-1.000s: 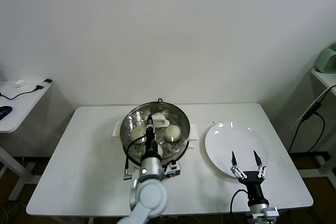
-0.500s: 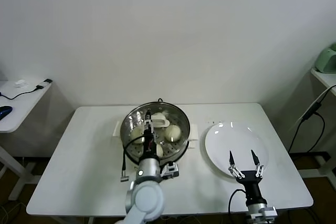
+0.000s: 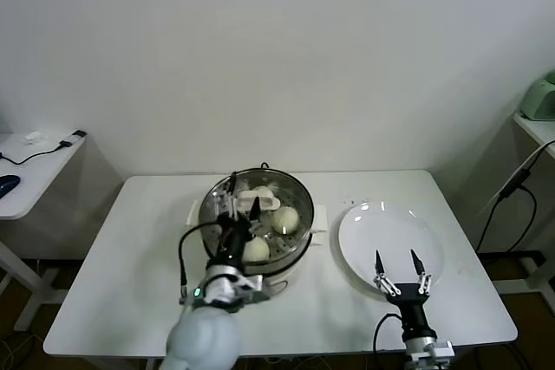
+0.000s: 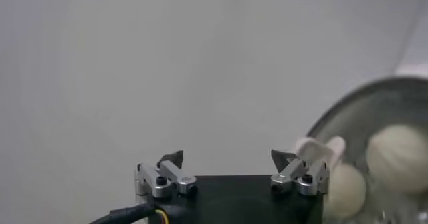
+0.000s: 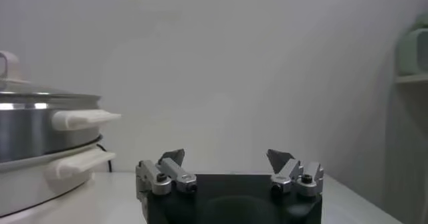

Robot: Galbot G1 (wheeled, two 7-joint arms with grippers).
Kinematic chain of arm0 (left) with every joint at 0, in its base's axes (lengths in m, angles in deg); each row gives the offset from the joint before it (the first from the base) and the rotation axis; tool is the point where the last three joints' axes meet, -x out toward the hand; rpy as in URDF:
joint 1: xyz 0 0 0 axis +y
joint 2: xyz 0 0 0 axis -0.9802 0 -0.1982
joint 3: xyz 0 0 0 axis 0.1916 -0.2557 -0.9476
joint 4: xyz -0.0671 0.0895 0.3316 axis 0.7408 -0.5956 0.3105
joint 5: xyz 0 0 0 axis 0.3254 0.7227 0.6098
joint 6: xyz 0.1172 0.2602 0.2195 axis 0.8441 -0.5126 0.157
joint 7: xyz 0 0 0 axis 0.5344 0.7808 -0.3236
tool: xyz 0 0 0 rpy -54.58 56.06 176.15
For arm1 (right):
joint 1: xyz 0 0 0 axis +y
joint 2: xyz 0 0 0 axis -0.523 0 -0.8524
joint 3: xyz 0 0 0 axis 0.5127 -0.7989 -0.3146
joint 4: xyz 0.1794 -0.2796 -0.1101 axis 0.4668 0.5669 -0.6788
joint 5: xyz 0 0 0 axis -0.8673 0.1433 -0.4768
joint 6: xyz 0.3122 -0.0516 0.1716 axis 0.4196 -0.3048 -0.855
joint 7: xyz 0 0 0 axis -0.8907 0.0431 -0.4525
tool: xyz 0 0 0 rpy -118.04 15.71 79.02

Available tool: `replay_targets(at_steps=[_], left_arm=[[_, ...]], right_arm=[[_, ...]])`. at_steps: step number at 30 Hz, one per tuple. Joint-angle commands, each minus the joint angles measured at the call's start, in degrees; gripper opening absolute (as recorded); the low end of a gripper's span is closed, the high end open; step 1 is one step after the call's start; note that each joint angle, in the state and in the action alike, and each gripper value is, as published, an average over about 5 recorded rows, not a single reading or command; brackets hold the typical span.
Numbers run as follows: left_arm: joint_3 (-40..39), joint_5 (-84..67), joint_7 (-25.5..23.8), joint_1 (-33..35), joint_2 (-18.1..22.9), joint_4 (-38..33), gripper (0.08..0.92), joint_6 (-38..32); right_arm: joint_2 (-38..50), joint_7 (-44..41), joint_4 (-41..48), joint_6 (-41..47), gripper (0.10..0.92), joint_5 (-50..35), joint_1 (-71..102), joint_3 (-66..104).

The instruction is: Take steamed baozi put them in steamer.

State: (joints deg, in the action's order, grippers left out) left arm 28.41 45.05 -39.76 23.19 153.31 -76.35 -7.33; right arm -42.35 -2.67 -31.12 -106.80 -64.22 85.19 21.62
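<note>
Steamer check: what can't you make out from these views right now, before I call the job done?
- Baozi count: in the head view the left claw covers part of the steamer, so only some buns show.
- Left wrist view: the steamer is cut off by the frame edge.
- Right wrist view: the steamer's wall hides its inside; the plate is out of view.

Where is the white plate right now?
In the head view, the plate lies on the right part of the table, beside the steamer. The open right gripper is at its near edge.
</note>
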Motion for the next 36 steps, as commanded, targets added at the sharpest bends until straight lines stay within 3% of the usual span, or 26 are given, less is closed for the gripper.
replay_targets(at_steps=[1,5,8,16,25,36], left_arm=[[30.06,-65.06,6.24,8.34,-2.82,-2.31,0.822,-18.91],[39.52,-80.37,4.78,10.82,-8.56,7.13,0.823,-23.09],[41.1,-83.2,3.98,12.13,-11.33,13.57,0.823,-26.24],[40.0,-82.26,1.76,13.56,-11.5,22.38,0.823,-31.68],[34.61,-76.94,0.31,14.43,-10.22,25.91,0.823,-36.65],[31.4,-75.07,0.08,15.26,-9.54,24.44,0.823,-37.4]], right_arm=[[1.92,2.83,-0.28,1.23,0.823,-2.07,-0.24,-0.2],[2.57,2.85,0.13,1.27,0.823,-2.57,-0.72,-0.39],[2.49,2.72,0.17,1.36,0.823,-3.17,-1.03,-0.6],[2.47,2.96,0.59,2.25,0.823,-5.47,-1.65,-0.71],[2.69,2.6,1.27,4.12,0.823,-6.44,-1.34,-0.48],[2.72,2.35,1.12,4.04,0.823,-6.39,-0.31,-0.62]])
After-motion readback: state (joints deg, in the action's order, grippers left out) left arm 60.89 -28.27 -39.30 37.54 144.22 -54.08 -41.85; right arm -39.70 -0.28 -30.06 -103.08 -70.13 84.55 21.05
